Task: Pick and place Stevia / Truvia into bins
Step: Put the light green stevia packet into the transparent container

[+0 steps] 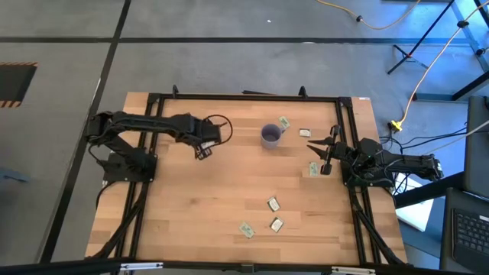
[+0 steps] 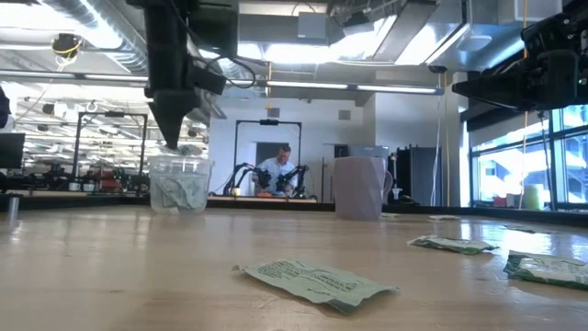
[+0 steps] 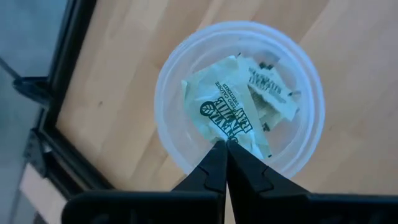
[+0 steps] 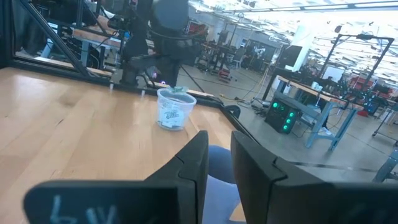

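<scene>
The clear plastic cup (image 3: 239,99) stands at the table's far left and holds a few green-and-white packets (image 3: 227,115); it also shows in the right wrist view and the low view (image 2: 180,184). My left gripper (image 3: 224,146) is shut on a green-and-white packet just above the cup's rim (image 2: 171,140). The purple-grey mug (image 1: 270,136) stands upright at the far middle. Loose packets lie flat on the table: two beside the mug (image 1: 284,122), one (image 1: 314,169) by my right gripper, three near the front (image 1: 273,203). My right gripper (image 1: 327,153) is open and empty above the table's right side (image 4: 219,148).
A black frame (image 1: 153,99) runs around the table's edges. Bare wood lies between the two cups and the front packets. In the low view a packet (image 2: 317,280) lies close in front and two more (image 2: 450,244) lie to the right. A person sits far behind the table (image 2: 276,170).
</scene>
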`<state>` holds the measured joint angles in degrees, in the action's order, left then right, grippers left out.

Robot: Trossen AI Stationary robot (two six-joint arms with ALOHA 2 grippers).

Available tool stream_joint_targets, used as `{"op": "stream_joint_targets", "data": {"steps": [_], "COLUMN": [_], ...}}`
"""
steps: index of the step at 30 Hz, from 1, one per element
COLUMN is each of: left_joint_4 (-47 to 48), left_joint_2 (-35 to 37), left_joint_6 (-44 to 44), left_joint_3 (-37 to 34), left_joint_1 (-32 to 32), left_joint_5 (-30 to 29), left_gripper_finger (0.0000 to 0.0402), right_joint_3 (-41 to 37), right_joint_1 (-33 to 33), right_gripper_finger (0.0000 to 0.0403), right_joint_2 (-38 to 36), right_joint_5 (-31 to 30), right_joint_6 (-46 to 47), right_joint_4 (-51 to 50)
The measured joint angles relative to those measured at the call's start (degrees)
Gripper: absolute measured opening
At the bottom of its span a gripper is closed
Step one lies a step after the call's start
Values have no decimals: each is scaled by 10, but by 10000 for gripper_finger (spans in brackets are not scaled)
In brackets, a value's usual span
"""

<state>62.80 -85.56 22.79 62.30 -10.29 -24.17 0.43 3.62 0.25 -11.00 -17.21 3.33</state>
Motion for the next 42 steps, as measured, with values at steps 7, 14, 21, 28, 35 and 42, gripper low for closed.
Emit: {"op": "stream_joint_targets", "data": {"steps": [7,14,21,28,35,42], "left_joint_4": [-47,-48,-48,-50,-50,-54], "left_joint_2": [-6,-35,-55,-55,-48,-8], "left_joint_6": [-29,-25,-26,-35,-53,-56], "left_joint_3": [0,0,0,0,1,1], "left_joint_1": [-24,-31,-31,-31,-31,-27], "left_joint_5": [55,62,84,77,61,51], "left_gripper_finger": [2,3,3,11,43,64], "right_joint_3": [0,0,0,0,0,0], "right_joint_1": [0,0,0,0,0,0], "right_gripper_finger": [75,74,75,74,75,75], "right_joint_2": [0,0,0,0,0,0], "right_joint_5": [0,0,0,0,0,0], "right_joint_6": [-4,-8,-11,-11,-11,-11], "right_joint_4": [0,0,0,0,0,0]}}
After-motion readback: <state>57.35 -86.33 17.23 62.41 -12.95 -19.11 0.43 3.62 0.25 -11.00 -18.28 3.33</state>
